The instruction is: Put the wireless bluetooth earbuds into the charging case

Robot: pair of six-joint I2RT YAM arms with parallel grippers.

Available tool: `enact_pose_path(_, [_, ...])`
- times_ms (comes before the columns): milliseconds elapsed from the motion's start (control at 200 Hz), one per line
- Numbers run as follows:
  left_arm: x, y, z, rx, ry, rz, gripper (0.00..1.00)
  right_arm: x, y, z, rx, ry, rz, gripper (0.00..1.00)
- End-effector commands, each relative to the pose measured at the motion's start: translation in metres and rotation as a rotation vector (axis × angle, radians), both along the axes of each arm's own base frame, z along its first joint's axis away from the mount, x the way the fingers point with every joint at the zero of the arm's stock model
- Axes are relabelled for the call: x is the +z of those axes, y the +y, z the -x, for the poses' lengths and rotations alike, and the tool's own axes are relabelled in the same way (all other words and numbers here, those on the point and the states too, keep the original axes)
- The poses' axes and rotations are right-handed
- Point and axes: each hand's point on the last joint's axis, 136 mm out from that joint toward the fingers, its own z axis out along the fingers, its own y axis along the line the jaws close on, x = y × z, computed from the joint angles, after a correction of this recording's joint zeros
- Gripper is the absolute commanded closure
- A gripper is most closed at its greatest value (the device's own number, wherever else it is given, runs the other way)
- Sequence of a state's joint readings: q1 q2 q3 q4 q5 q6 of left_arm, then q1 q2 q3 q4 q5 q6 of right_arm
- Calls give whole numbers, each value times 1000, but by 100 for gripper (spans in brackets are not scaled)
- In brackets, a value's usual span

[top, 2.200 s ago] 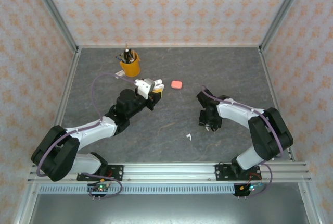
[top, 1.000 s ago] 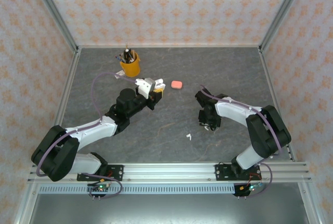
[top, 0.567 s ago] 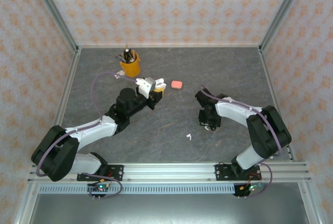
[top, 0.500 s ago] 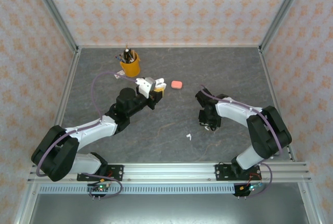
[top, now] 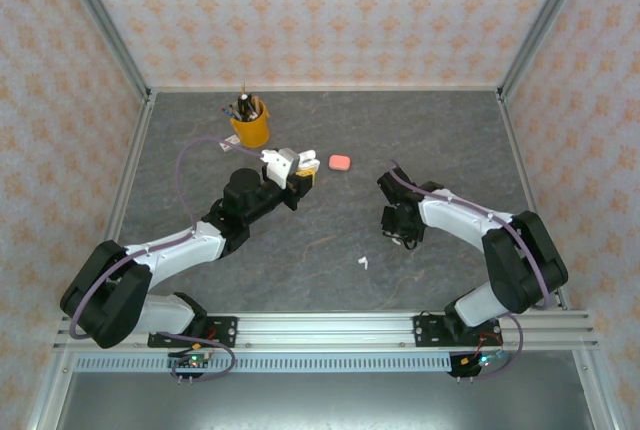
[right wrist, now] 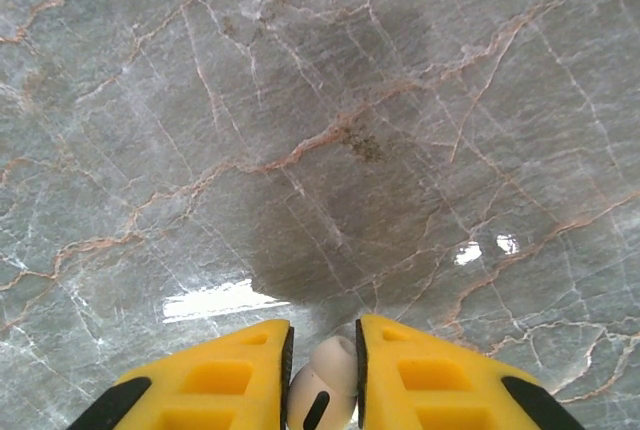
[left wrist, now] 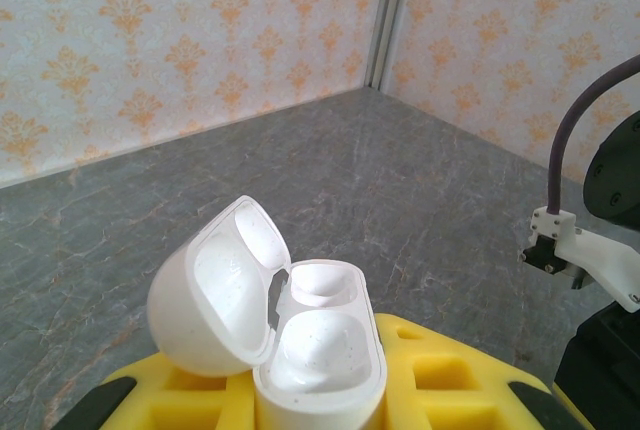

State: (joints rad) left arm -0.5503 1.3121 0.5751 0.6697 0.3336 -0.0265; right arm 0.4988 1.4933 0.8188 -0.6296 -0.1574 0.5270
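Note:
A white charging case [left wrist: 322,348] stands upright with its lid flipped open to the left and both wells bare. My left gripper [left wrist: 318,402] is shut on its base between yellow fingers [left wrist: 455,380]. From above, that case [top: 302,160] sits raised over the table's middle left. My right gripper [right wrist: 322,375] is shut on a white earbud [right wrist: 328,382], just above the marbled table. From above, the right gripper [top: 403,238] points down at centre right. A second white earbud [top: 361,262] lies loose on the table, to the near left of it.
A closed salmon-pink case [top: 340,162] lies just right of the left gripper. A yellow cup of pens [top: 250,128] stands at the back left. The right arm's wrist [left wrist: 600,250] shows at the right of the left wrist view. Patterned walls [top: 320,10] enclose the table.
The right gripper's fingers have closed in on the white earbud, and its wrist has shifted slightly. The left arm and the open case have not moved.

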Motion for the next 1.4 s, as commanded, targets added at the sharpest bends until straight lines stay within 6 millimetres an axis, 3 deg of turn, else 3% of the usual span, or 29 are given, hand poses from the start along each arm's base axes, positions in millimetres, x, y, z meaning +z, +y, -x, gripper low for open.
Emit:
enact_pose_path(0, [19, -7, -2, -22, -43, 32, 100, -6, -3, 0, -29, -2, 14, 77])
enact_pose_path(485, [18, -8, -4, -18, -36, 33, 100, -22, -8, 9, -56, 35, 29, 76])
enact_pose_path(741, [23, -7, -2, -16, -45, 37, 100, -19, -11, 15, -61, 34, 24, 55])
enact_pose_path(906, [25, -6, 0, -17, -53, 44, 100, -13, -14, 21, -68, 25, 17, 46])
enact_pose_path(1391, [27, -5, 1, -17, -55, 53, 100, -13, 3, 23, -41, 37, -67, 45])
